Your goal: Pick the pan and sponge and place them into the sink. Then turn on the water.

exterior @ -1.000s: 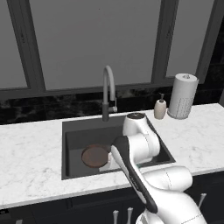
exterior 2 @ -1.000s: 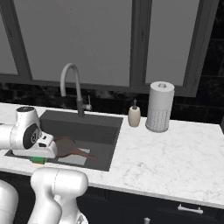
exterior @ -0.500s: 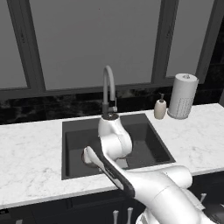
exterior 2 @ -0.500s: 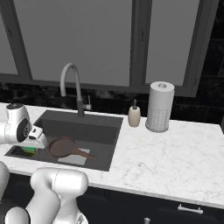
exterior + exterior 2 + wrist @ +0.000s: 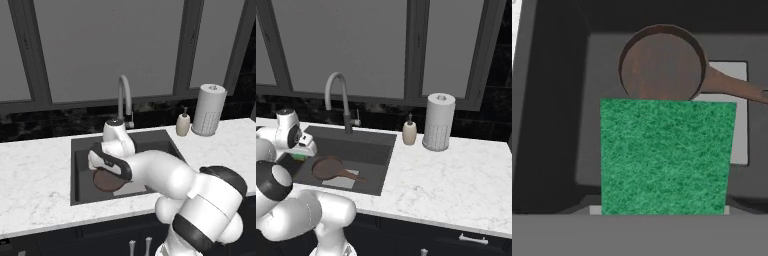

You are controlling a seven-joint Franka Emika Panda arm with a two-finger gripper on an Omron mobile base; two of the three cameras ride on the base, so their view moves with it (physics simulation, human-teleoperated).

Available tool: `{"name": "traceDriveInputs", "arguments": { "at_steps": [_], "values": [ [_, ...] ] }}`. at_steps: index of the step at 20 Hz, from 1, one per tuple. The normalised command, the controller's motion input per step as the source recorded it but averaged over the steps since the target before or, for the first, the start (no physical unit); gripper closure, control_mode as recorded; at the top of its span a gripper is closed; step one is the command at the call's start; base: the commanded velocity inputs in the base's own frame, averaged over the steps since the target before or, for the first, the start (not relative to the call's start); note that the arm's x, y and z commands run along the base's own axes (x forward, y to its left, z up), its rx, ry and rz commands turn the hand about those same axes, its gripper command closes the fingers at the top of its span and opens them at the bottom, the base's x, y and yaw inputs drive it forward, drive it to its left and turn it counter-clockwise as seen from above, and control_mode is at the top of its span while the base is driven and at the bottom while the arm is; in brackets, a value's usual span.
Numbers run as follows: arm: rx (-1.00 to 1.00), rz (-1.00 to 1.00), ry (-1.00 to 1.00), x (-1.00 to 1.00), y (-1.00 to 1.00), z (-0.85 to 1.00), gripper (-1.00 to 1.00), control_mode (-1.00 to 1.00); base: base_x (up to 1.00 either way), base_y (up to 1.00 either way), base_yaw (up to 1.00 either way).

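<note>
The reddish-brown pan (image 5: pixel 326 167) lies on the floor of the dark sink (image 5: pixel 371 150), its handle (image 5: pixel 737 88) reaching over the light grey patch (image 5: pixel 738 135). My gripper (image 5: pixel 301 152) hangs over the sink's left part, shut on the green sponge (image 5: pixel 667 157). The sponge covers my fingertips in the hand view, and the pan (image 5: pixel 662 65) lies beyond it, lower down. In the left base view my hand hides the sponge, and part of the pan (image 5: pixel 104 182) shows under it. No water runs from the arched faucet (image 5: pixel 338 95).
A soap dispenser (image 5: pixel 409 132) and a paper towel roll (image 5: pixel 438 122) stand on the marble counter (image 5: pixel 446 175) right of the sink. Dark windows rise behind the faucet (image 5: pixel 125 95). The sink's walls (image 5: pixel 80 150) lie below the hand.
My hand has swung left across the sink with the sponge in it. The pan has stayed where it lay.
</note>
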Motion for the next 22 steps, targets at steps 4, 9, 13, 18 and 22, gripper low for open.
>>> {"name": "traceDriveInputs", "arguments": {
  "at_steps": [4,9,13,18,22],
  "values": [
    [-0.01,0.0,0.0,0.49,0.12,-0.46,1.0,-1.0,0.0,0.0,0.0],
    [-0.02,0.0,0.0,0.42,0.02,-0.63,1.0,-1.0,0.0,0.0,0.0],
    [-0.07,0.0,0.0,0.34,0.11,-0.63,1.0,-1.0,0.0,0.0,0.0],
    [-0.06,0.0,0.0,0.3,0.14,-0.55,1.0,-1.0,0.0,0.0,0.0],
    [-0.01,0.0,0.0,0.35,0.06,-0.25,1.0,-1.0,0.0,0.0,0.0]
  ]
}}
